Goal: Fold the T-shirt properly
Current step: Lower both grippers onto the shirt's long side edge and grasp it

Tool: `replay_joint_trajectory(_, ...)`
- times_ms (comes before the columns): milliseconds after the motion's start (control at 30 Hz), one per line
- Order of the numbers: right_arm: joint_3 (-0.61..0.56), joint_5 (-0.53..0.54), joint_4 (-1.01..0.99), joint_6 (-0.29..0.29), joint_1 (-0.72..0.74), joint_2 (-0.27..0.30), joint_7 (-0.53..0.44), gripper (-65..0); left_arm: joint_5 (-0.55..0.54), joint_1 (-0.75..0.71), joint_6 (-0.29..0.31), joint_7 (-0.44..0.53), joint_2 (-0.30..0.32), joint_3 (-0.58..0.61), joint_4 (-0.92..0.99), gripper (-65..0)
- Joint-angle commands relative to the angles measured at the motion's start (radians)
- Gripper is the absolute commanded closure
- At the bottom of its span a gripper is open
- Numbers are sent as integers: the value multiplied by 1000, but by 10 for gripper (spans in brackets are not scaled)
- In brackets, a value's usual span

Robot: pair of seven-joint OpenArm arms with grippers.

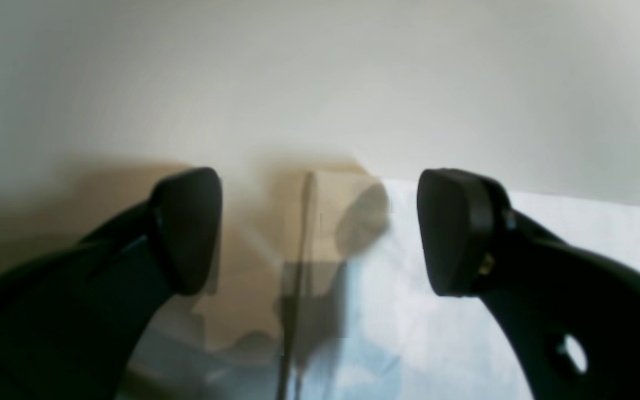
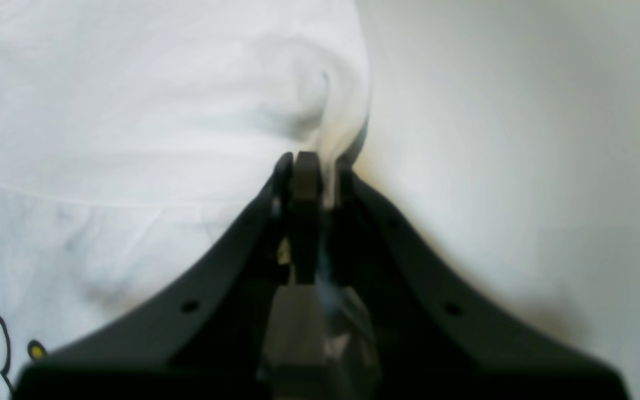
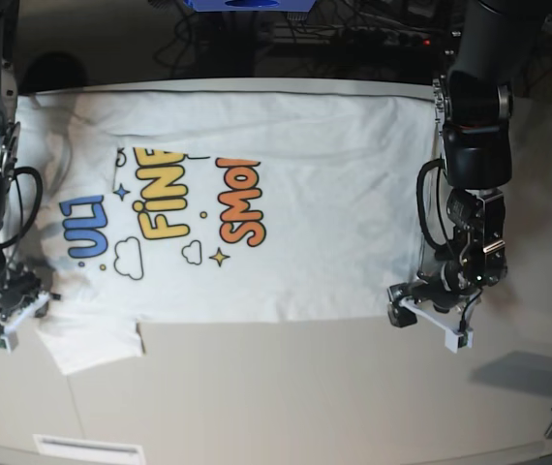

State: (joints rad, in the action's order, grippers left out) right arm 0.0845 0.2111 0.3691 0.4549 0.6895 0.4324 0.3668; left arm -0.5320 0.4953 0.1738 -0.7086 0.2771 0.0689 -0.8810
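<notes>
**Op A:** While the shirt lies on the table with its far side already folded over toward the middle, print up, neck end to the left and hem to the right, I read this as the start of a fold. My right gripper is pinched shut on cloth at the near-left sleeve edge; the wrist view shows white fabric caught between the pads.

**Op B:** And the left one?

**Op A:** The left gripper stands wide with nothing held between the pads. From its wrist view the shirt's corner shows within the gap, bare table to the left. In the base view it hangs at the near-right corner of the hem.

**Op B:** So one corner held, one not.

**Op A:** That's my judgement. Next I'd want the left jaws lowered over the hem corner and closed on it, catching both layers if I can. Then both arms should lift together and carry the near edge toward the far edge. Lifting with only the sleeve held would drag the shirt askew.
</notes>
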Motion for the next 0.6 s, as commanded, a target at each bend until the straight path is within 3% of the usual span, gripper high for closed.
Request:
replay_joint_trajectory(0,-1,-3,12,-2,25,18,2,0,-12,19,3,-18,-2,2,-7,-537)
replay_joint_trajectory(567,-1,-3,14,-2,25,18,2,0,-12,42,7,-15,-3,2,59,-534)
